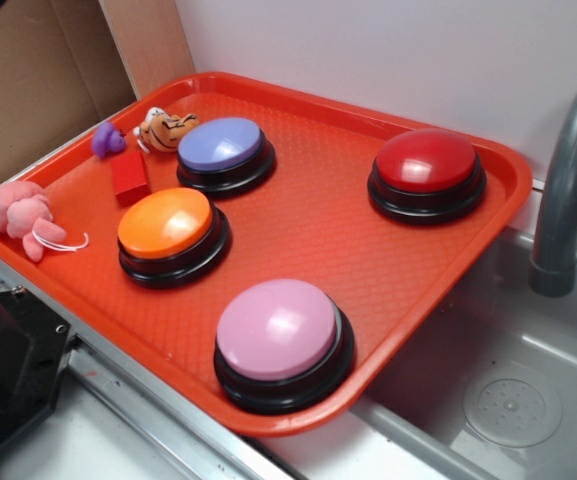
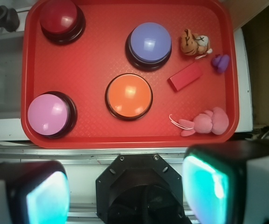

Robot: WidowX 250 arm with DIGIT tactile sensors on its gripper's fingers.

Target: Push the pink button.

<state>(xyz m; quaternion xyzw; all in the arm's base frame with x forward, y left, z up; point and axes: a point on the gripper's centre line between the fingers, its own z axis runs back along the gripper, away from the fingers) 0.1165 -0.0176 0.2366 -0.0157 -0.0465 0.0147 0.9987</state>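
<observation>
The pink button [image 1: 278, 328] is a glossy pale pink dome on a black base at the near corner of the red tray [image 1: 388, 290]. In the wrist view the pink button [image 2: 48, 114] lies at the lower left of the tray [image 2: 92, 135]. My gripper [image 2: 125, 193] hangs high above, back over the robot's black base, well short of the tray. Its two fingers [image 2: 204, 186] stand wide apart with nothing between them. The exterior view does not show the gripper.
On the tray also sit an orange button [image 1: 166, 225], a bluish-purple button [image 1: 220, 145], a red button [image 1: 426, 162], a red block [image 1: 129, 178], a small purple object [image 1: 106, 140], a striped plush [image 1: 165, 127] and a pink plush [image 1: 23, 212]. A sink [image 1: 508, 400] with a grey faucet [image 1: 568, 180] lies right.
</observation>
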